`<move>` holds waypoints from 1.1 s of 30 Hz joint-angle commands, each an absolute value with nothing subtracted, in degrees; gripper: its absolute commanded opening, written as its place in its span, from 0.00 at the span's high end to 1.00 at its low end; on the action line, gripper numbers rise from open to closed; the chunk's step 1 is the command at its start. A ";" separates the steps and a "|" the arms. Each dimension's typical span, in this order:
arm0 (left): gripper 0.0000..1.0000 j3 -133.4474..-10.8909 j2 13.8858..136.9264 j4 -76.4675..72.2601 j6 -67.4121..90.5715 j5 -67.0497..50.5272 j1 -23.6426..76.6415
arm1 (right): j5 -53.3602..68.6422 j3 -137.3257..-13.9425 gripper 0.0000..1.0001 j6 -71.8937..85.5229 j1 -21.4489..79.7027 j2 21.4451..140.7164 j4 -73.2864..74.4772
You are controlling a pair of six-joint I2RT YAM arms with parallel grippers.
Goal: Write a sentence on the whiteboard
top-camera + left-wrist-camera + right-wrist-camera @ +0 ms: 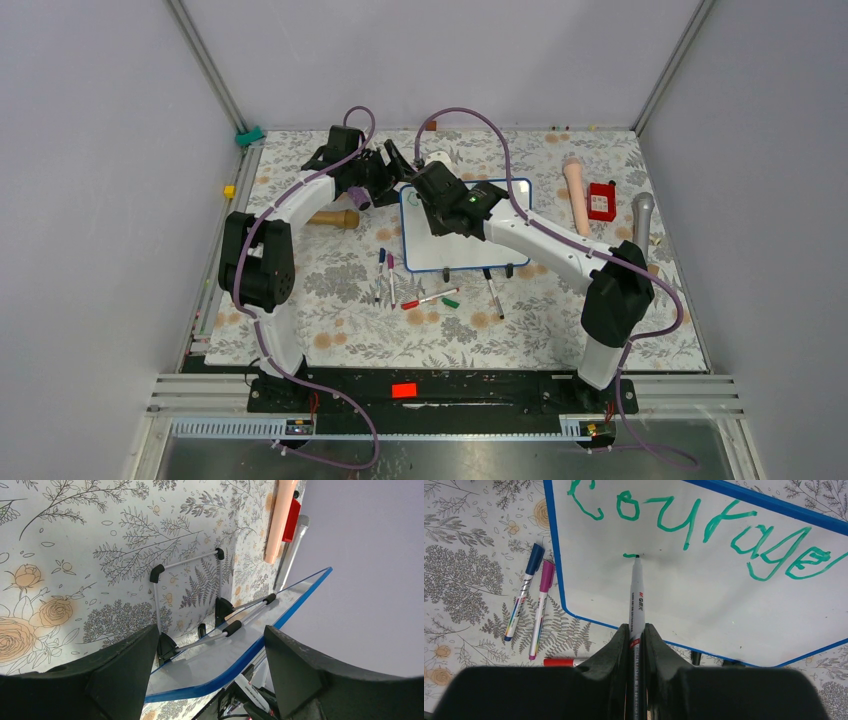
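The whiteboard (704, 595), white with a blue frame, lies tilted on the floral table (330, 300). Across its top runs the sentence (704, 530): the green word "courage". My right gripper (636, 630) is shut on a white marker (636, 595). The marker's tip touches the board below the "o", at the end of a short green stroke (629, 555). In the top view that gripper (432, 190) is over the board's upper left. My left gripper (207, 670) is partly closed. Its fingers (100, 680) stand on either side of the whiteboard's (220, 660) rounded corner, gripping it.
Blue (526, 597) and pink (561, 662) markers lie left of the board, and more pens (430, 298), one of them red, in front of it. A wooden piece (335, 218) lies at the left. A peach cylinder (576, 195), a red box (601, 201) and a grey handle (642, 220) lie at the right.
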State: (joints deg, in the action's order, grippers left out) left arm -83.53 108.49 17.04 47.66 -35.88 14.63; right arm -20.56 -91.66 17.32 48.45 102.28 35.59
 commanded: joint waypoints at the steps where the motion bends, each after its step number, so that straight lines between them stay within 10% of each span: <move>1: 0.23 -83.23 106.88 16.31 47.11 -38.33 15.02 | -22.59 -92.63 1.00 16.42 48.52 99.33 34.25; 33: 0.23 -82.77 106.30 16.03 46.93 -38.63 14.97 | -20.74 -93.70 1.00 14.37 48.38 101.68 32.20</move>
